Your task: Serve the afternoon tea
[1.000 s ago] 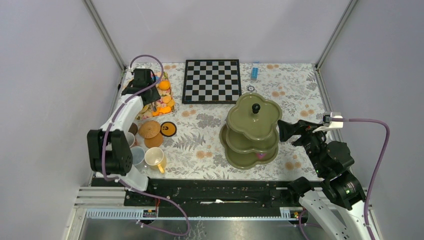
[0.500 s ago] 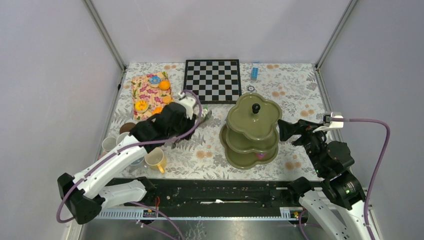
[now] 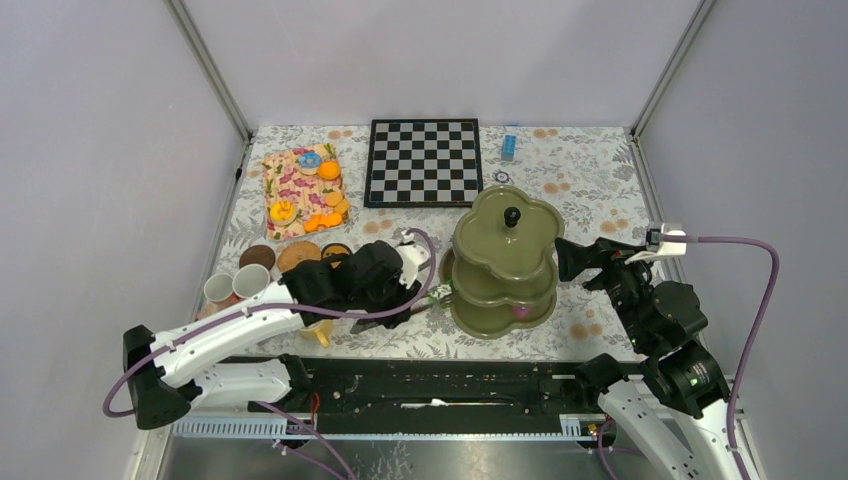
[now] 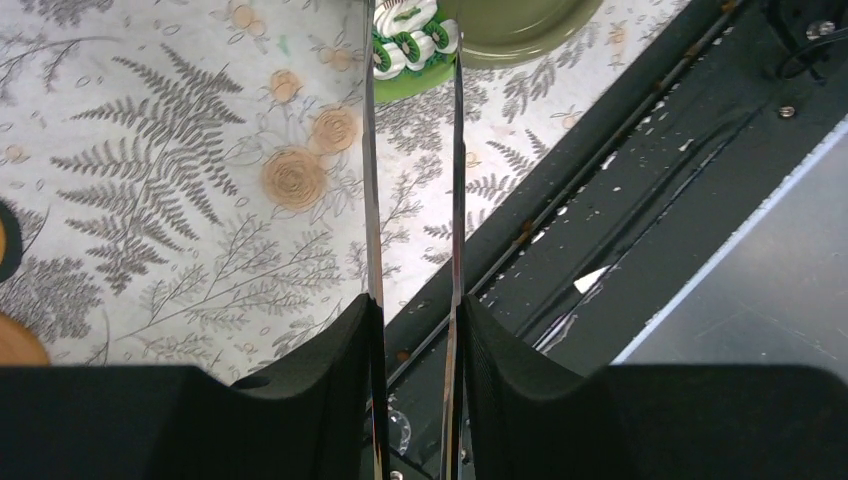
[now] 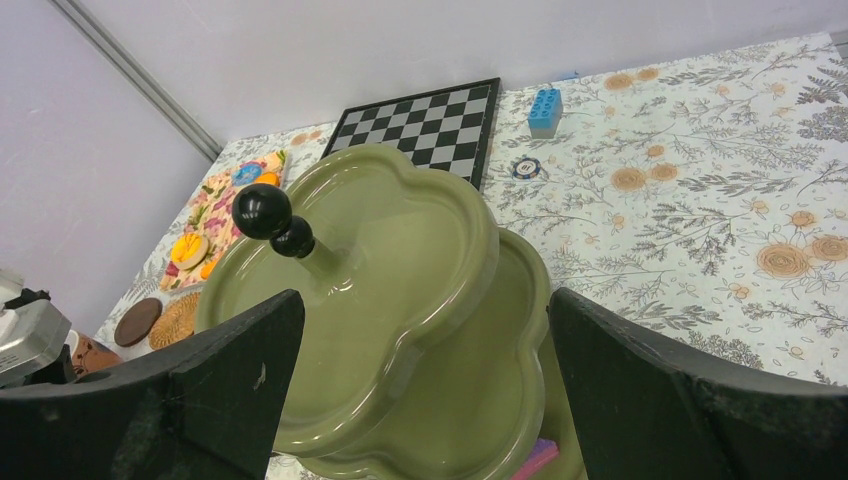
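you're on the loading step: your left claw (image 4: 412,62) stands partly closed, pinching a small green-and-white sweet (image 4: 410,40) at its tips, just beside the bottom rim of the green three-tier stand (image 3: 505,262). next, i'd judge, carry it over a tier's edge and release gently. your right claw (image 3: 572,260) gapes wide, empty, facing the stand.

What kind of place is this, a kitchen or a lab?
Probably a robot test cell, not a home: plain walls with metal corner posts, a left arm and right arm bolted to a black rail, and a green tiered stand staged on a floral tablecloth.
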You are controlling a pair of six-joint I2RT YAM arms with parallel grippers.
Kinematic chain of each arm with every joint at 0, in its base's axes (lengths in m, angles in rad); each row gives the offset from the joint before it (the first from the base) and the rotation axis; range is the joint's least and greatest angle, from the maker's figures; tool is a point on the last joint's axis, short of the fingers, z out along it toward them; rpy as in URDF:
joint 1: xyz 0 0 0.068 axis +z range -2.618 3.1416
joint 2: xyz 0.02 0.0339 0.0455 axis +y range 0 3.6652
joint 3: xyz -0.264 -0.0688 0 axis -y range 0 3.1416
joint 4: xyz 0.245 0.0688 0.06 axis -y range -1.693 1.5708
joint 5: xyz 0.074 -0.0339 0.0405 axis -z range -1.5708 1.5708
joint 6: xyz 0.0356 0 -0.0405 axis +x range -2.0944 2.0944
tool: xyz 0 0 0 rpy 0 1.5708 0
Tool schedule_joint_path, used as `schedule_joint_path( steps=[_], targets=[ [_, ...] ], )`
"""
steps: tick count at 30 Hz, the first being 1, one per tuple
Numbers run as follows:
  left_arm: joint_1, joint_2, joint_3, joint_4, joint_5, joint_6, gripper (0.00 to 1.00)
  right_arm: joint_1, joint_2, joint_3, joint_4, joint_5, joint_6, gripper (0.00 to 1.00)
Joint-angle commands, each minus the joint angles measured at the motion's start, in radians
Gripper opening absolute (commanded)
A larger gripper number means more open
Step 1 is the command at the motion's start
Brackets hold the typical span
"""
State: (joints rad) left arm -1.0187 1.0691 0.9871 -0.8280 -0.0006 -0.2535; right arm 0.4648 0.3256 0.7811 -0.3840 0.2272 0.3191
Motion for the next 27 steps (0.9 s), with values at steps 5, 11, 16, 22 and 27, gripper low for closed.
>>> schedule_joint_path(
  steps=[5,11,16,22,27],
  targets=[
    [-0.098,0.055,-0.024,0.235,0.058,0.003,0.29,0.005,-0.005,0.002,0.030,0.024,-0.002,0.98],
    [-0.141,0.113,-0.059,0.351,0.019,0.005,0.28,0.005,-0.008,0.000,0.028,0.024,-0.002,0.98],
    [-0.146,0.130,-0.081,0.426,-0.034,0.010,0.28,0.005,-0.006,0.005,0.027,0.021,-0.006,0.98],
    [-0.147,0.173,-0.095,0.484,-0.032,0.008,0.29,0.005,-0.010,0.010,0.022,0.021,-0.010,0.98],
    [-0.147,0.193,-0.099,0.491,-0.004,0.005,0.30,0.005,-0.014,0.013,0.020,0.024,-0.013,0.98]
  ],
)
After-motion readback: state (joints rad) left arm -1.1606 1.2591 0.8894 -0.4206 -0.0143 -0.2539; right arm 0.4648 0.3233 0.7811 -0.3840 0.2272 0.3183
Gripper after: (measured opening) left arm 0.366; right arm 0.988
